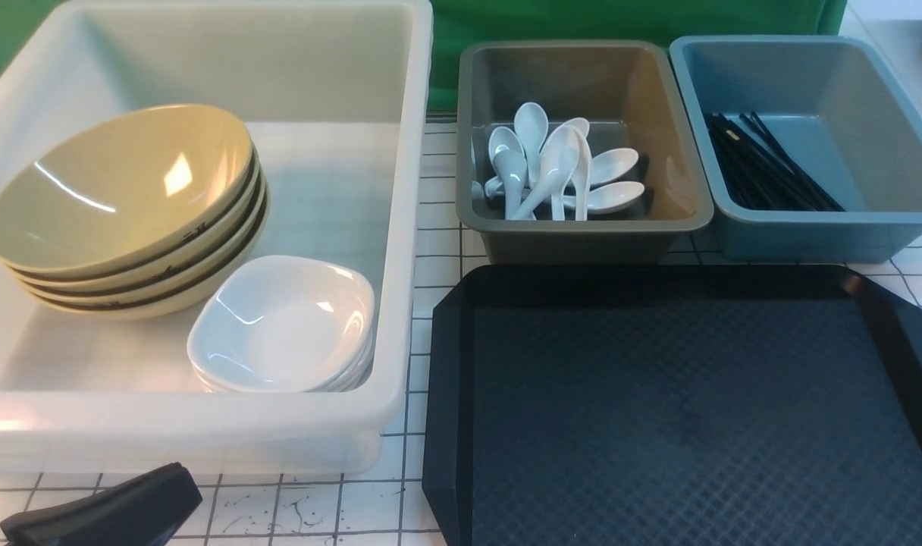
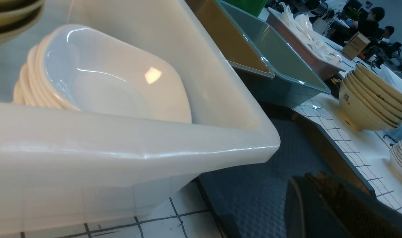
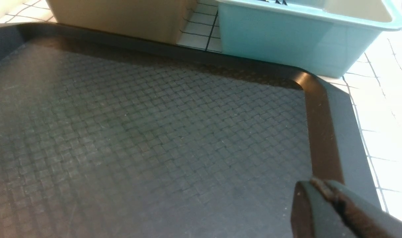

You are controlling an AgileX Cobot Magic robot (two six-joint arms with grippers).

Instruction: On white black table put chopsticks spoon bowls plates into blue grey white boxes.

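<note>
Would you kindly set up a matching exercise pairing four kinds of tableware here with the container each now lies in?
Things:
1. bowls
2. plates
3. spoons
4. chopsticks

Places:
A. grey box
B. blue box
C. white tub, far left side
D. white tub, near right corner

Pairs: 1-C, 2-D, 3-A, 4-B
</note>
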